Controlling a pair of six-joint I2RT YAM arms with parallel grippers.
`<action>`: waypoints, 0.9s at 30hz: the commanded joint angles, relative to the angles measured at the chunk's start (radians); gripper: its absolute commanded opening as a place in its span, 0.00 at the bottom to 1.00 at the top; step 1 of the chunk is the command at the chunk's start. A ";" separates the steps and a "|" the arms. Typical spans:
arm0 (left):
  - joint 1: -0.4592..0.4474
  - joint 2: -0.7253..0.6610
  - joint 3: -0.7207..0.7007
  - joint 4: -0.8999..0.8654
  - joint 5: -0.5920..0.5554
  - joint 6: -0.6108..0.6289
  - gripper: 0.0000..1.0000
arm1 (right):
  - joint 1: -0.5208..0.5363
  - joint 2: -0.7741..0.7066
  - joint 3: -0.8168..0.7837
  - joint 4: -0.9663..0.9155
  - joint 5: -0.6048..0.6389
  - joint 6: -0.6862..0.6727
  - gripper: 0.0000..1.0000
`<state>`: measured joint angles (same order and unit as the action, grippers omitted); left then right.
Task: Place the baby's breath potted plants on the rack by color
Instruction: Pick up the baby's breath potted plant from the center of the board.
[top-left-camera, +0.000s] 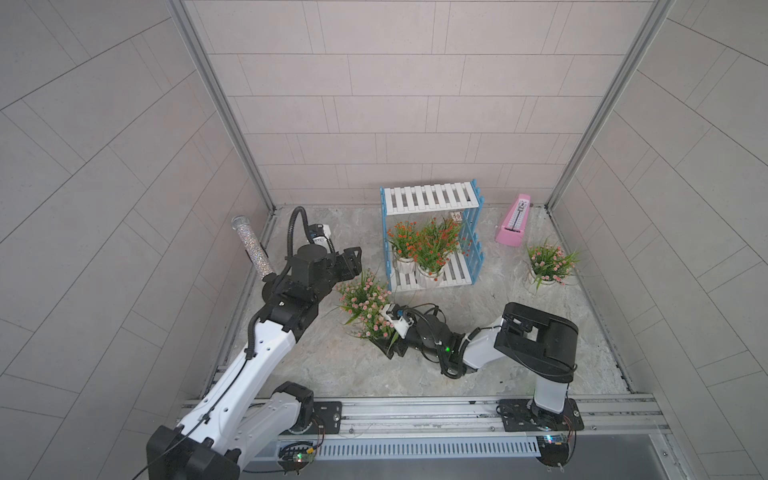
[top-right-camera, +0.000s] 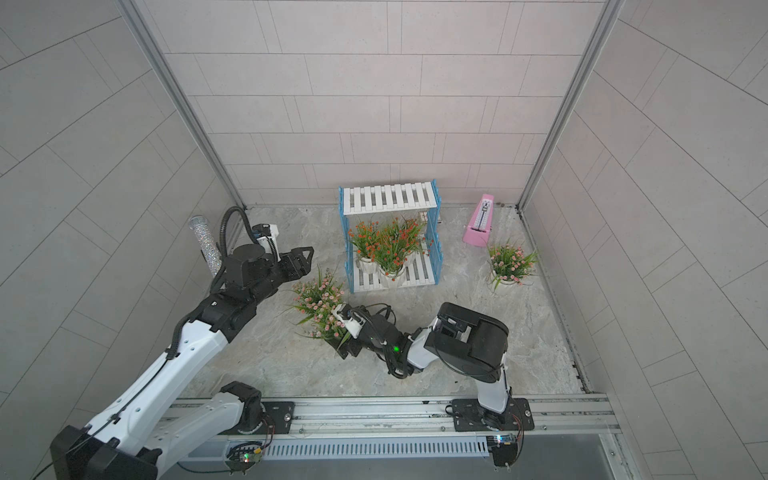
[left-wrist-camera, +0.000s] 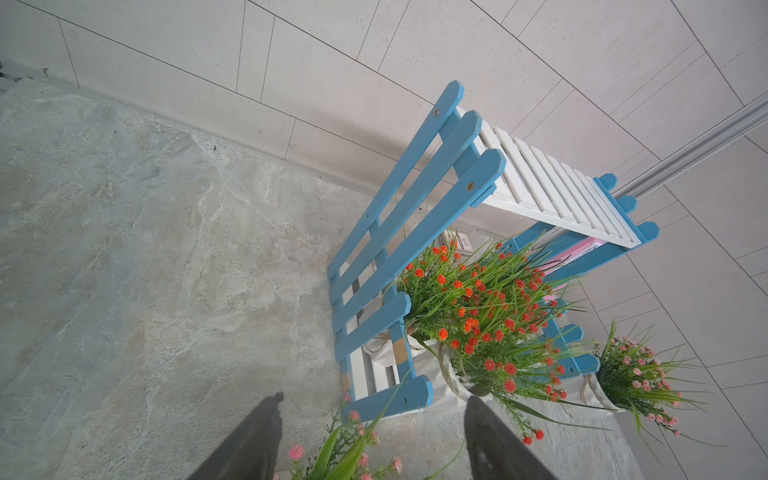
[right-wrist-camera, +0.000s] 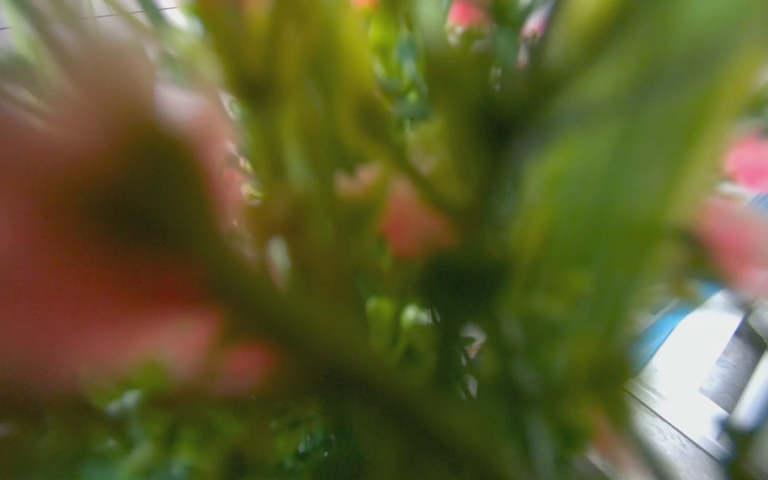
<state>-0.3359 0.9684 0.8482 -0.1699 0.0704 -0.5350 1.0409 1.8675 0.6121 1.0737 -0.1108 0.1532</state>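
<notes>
The rack (top-left-camera: 430, 197) (top-right-camera: 390, 197) stands at the back with its top shelf bare. Orange-red baby's breath plants (top-left-camera: 432, 245) (top-right-camera: 390, 249) (left-wrist-camera: 478, 307) crowd its lower shelf in white pots. A cluster of pink-flowered plants (top-left-camera: 365, 301) (top-right-camera: 318, 299) sits on the floor left of the rack's front. My right gripper (top-left-camera: 390, 347) (top-right-camera: 345, 347) is low at the base of that cluster, its jaws hidden under foliage. Blurred pink blossoms and green stems (right-wrist-camera: 395, 216) fill the right wrist view. Another pink plant (top-left-camera: 548, 264) (top-right-camera: 509, 262) (left-wrist-camera: 636, 374) stands far right. My left gripper (top-left-camera: 355, 259) (top-right-camera: 307, 257) (left-wrist-camera: 374, 399) hovers open above the cluster, holding nothing.
A pink metronome (top-left-camera: 513, 222) (top-right-camera: 480, 220) stands right of the rack near the back wall. A glittery tube (top-left-camera: 251, 249) (top-right-camera: 205, 245) leans at the left wall behind my left arm. Walls close in three sides; the arms' rail (top-left-camera: 415, 411) runs along the front.
</notes>
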 joint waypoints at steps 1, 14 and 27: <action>0.006 -0.008 -0.001 0.018 -0.009 -0.008 0.73 | -0.001 0.010 0.005 -0.010 0.037 -0.020 0.90; 0.006 -0.021 -0.005 0.006 -0.022 0.001 0.73 | 0.035 -0.304 -0.118 -0.156 0.125 -0.044 0.81; 0.006 -0.024 -0.017 0.020 -0.018 -0.008 0.73 | -0.087 -0.786 0.199 -0.868 0.276 -0.101 0.78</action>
<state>-0.3359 0.9585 0.8459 -0.1699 0.0559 -0.5350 1.0256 1.1294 0.6533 0.3702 0.1143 0.0746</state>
